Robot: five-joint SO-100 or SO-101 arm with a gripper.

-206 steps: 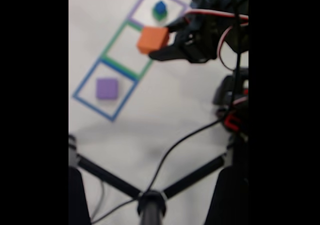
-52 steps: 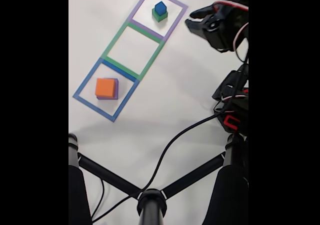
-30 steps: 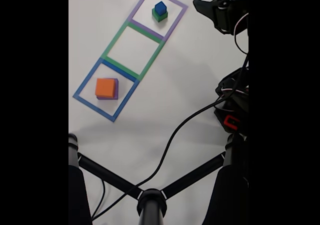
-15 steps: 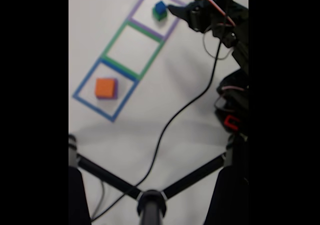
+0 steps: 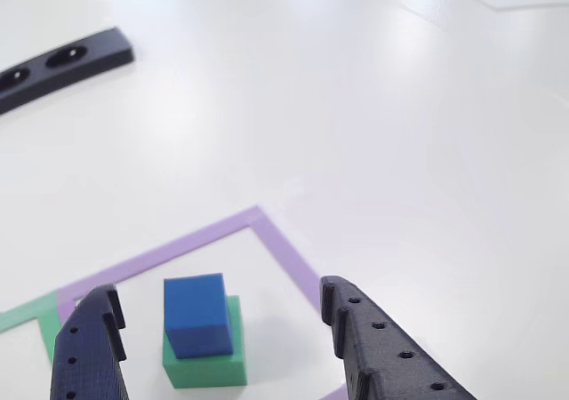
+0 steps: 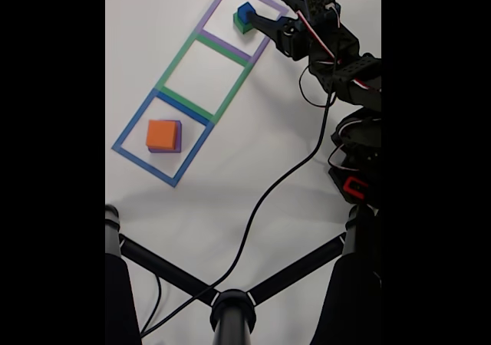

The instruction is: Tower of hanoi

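In the other view the blue cube (image 5: 196,316) sits on the green block (image 5: 209,366) inside the purple tape square. My gripper (image 5: 216,290) is open, one finger on each side of the cube and neither touching it. In the fixed view the gripper (image 6: 268,10) reaches in from the right towards the blue cube (image 6: 245,10) and the green block (image 6: 239,25) at the top. The salmon-orange block (image 6: 162,134) lies on the purple block (image 6: 179,136) in the blue tape square at lower left.
A green tape square (image 6: 203,73) lies between the other two outlines. A black bar with round holes (image 5: 62,58) lies at the far left of the other view. A black cable (image 6: 268,199) crosses the table, and black stand legs (image 6: 169,272) span the bottom.
The salmon-orange block, held 6.9 s ago, now rests on the purple block. In the last second the open gripper swung from the upper right in towards the blue cube.
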